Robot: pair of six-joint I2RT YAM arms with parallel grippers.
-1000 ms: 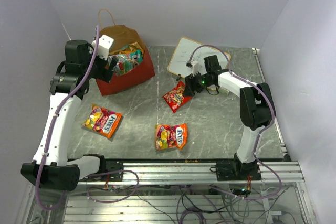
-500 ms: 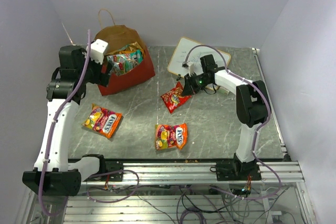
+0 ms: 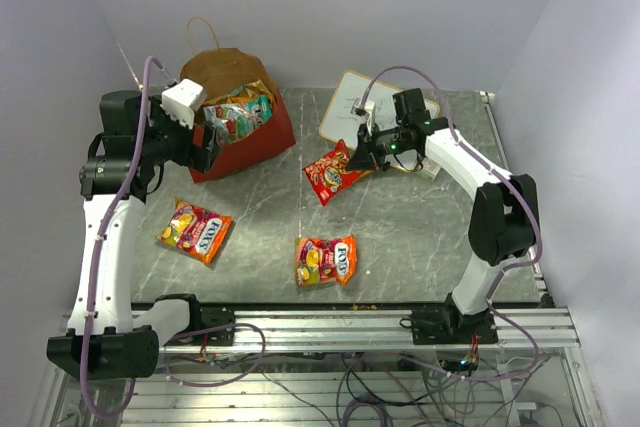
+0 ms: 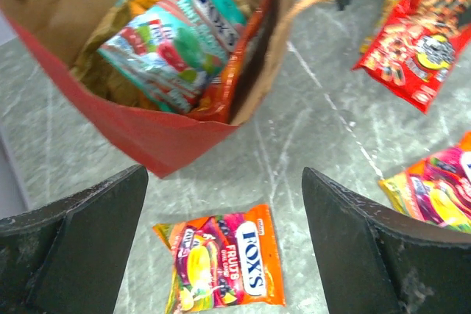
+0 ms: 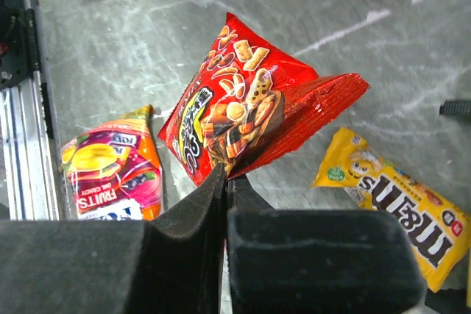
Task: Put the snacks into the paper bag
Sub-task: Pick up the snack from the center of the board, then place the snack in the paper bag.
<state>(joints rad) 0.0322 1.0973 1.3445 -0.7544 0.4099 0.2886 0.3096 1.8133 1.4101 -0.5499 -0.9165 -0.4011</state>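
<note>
The left gripper is being held wide apart, with nothing between its fingers, just beside the near left wall of the tall red paper bag with a brown kraft inside. The bag is being filled by crinkly packets, a teal foil one lying on top. An orange Fox's fruit candy packet is being left flat on the grey marbled table in front of the bag, below the open left fingers in the wrist view. A second orange Fox's packet is lying near the middle of the front edge. To the right of the bag, a bright red crinkly snack packet is being pinched at one corner by the right gripper, its jaws pressed tight on the foil. A yellow M&M's pack is lying on the table just beyond it.
</note>
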